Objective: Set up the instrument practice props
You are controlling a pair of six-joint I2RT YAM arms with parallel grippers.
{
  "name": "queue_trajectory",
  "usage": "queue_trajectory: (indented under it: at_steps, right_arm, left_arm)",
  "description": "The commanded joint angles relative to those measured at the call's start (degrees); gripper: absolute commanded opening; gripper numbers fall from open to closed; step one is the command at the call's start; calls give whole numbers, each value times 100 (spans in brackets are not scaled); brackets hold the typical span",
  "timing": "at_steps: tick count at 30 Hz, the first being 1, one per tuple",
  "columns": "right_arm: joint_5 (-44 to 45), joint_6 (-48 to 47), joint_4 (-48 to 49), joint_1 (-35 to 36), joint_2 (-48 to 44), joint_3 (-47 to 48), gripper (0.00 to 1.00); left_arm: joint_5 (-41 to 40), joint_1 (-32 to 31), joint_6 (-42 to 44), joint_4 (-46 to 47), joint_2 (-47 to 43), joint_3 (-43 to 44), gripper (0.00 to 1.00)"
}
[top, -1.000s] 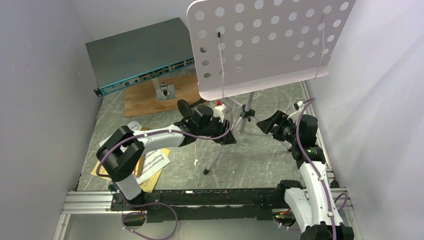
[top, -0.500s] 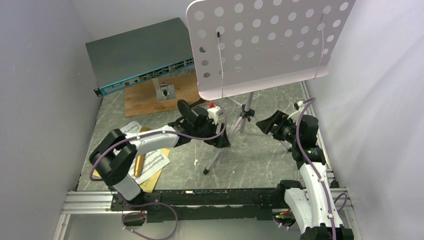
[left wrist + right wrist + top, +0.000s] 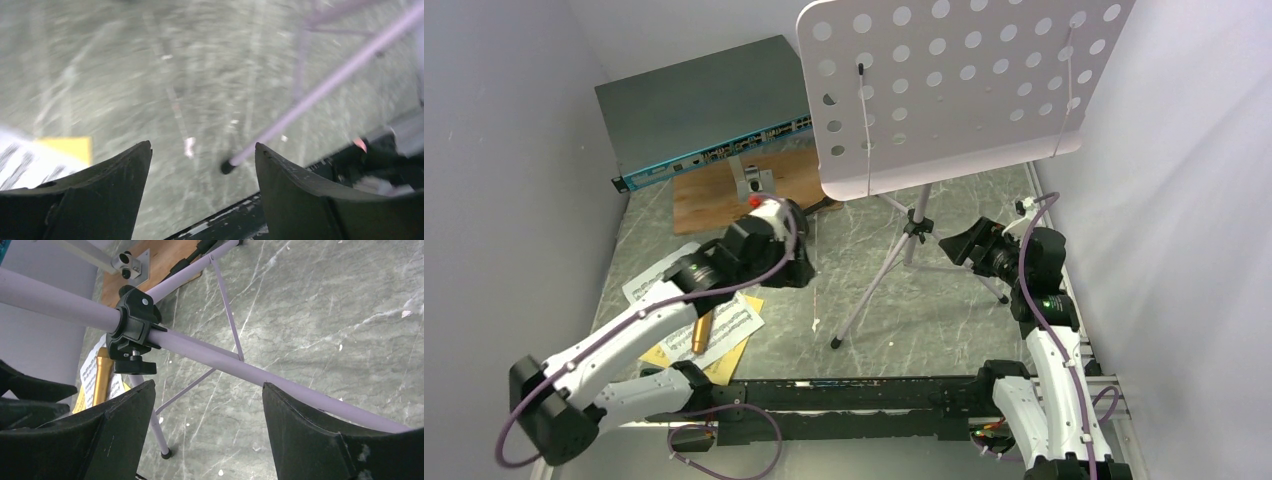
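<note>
Left wrist view is blurred, yet the left tool (image 3: 202, 146) gapes empty, like the right tool (image 3: 207, 384); music sheets (image 3: 25, 155) are cut off.

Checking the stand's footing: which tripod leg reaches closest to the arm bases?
The front leg, ending in the black foot in open view; the other two run right and back toward the wooden board.

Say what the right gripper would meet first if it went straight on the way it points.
Probably the music stand: its lilac tube, beside the black clamp, crosses between the open fingers of the right gripper. Depth is uncertain.
</note>
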Motion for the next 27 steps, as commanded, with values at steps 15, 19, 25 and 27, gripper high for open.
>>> queue_trajectory:
  at_steps: [15,19,25,27]
  right_arm:
    - [-246,-219,-760,128,-639,487,78]
    - [-304,-263,-979,371,-716,609,75]
    - [670,-361,-791,2707,-558,790,75]
    - [1094,-278,-631,3454,-638,771,76]
  left_arm:
    - [-1626,2297,-2760,-1924,513,-1030,98]
    - [-1475,2390,-3063,-1643,698,-1197,96]
    - [-1714,2406,-3454,-1821,1638,-991,88]
    - [-1714,2408,-3441,-1639,1789,-1037,85]
